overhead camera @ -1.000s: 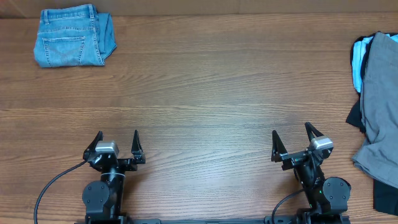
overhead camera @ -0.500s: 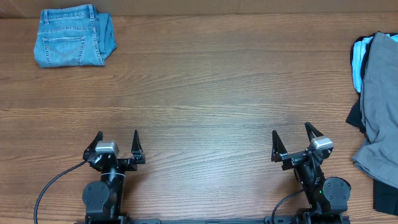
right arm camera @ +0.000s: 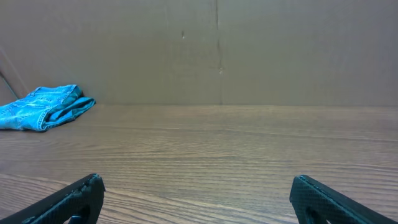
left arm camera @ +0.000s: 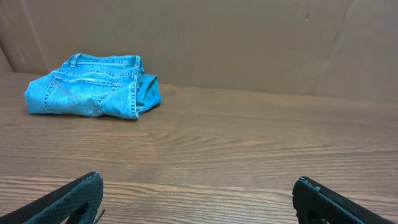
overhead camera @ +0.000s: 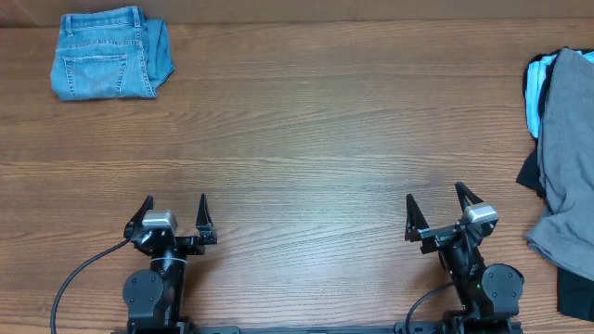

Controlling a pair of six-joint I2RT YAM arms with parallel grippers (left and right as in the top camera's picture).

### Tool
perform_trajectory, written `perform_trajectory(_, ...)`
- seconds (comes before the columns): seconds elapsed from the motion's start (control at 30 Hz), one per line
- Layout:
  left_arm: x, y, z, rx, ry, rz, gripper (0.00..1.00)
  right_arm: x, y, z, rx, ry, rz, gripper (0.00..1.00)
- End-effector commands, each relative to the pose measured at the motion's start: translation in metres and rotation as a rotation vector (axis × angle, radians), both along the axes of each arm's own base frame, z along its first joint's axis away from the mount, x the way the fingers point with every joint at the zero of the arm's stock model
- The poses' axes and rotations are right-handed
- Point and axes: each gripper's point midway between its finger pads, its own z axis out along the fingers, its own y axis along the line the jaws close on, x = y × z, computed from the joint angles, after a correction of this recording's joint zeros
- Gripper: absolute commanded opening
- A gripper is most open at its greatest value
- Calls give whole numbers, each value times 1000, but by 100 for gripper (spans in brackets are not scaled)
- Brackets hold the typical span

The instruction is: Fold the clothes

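Observation:
The grey garment (overhead camera: 568,158) lies crumpled at the table's right edge, partly cut off by the overhead view and lying over other clothes. It does not show in either wrist view. My left gripper (overhead camera: 175,202) is open and empty near the front edge at the left; its fingertips frame bare wood in the left wrist view (left arm camera: 198,186). My right gripper (overhead camera: 433,197) is open and empty near the front edge at the right, well left of the grey garment; it also shows in the right wrist view (right arm camera: 196,185).
Folded blue denim jeans (overhead camera: 109,54) lie at the far left corner, also in the left wrist view (left arm camera: 93,93) and the right wrist view (right arm camera: 43,107). A light-blue garment (overhead camera: 538,83) and a black one (overhead camera: 531,174) lie under the grey one. A brown wall backs the table.

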Motion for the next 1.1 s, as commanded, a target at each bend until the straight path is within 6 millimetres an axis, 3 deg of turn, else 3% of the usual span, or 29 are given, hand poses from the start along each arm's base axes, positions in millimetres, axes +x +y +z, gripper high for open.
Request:
perform_trajectory(0.0, 0, -2, 1, 21, -8, -13, 100, -4, 11, 15, 43, -60, 68, 100)
perform_trajectory(0.07, 0, -2, 1, 21, -8, -13, 100, -18, 40, 21, 162, -36, 259, 100)
perform_trajectory(0.13, 0, -2, 1, 21, -8, -13, 100, -42, 73, 17, 294, 81, 504, 100)
perform_trajectory(0.2, 0, -2, 1, 21, -8, -13, 100, -65, 95, 9, 358, 200, 682, 100)
perform_trajectory(0.43, 0, -2, 1, 21, -8, -13, 100, -69, 97, 18, 399, 197, 710, 100)
perform_trajectory(0.6, 0, -2, 1, 21, -8, -13, 100, -81, 94, 74, 334, -58, 738, 100)
perform_trajectory(0.73, 0, -2, 1, 21, -8, -13, 100, -68, 77, 104, 331, -138, 594, 100)
perform_trajectory(0.9, 0, -2, 1, 21, -8, -13, 100, -38, 58, 122, 273, -128, 422, 100)
perform_trajectory(1.07, 0, -2, 1, 21, -8, -13, 100, 27, 38, 138, 163, -28, 242, 100)
